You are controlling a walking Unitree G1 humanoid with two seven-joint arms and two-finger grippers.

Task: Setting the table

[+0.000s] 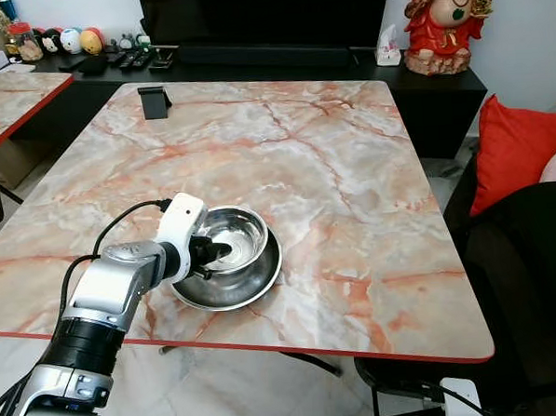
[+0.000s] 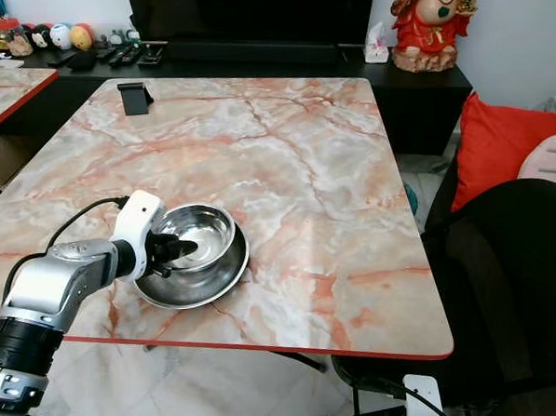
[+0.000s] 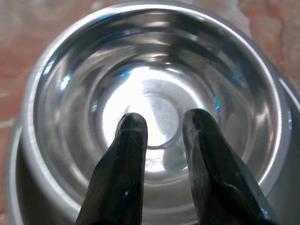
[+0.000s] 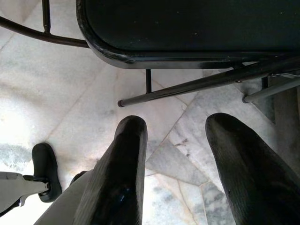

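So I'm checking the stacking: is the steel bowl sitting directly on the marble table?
No, the steel bowl sits inside a wider steel plate, which rests on the marble table.

My left arm [image 1: 114,286] reaches forward, left gripper [image 3: 164,123] fingers slightly parted. My right gripper [image 4: 176,124] hangs low, fingers apart.

The robot's left arm [image 1: 114,286] is a brushed silver cylinder joined to a ribbed black collar and a lower silver segment. A white, rounded wrist housing [image 1: 178,227] caps it, with a thin black cable [image 1: 120,221] looping from it. Its fingers [image 3: 126,173] are long, glossy black and blunt-tipped.
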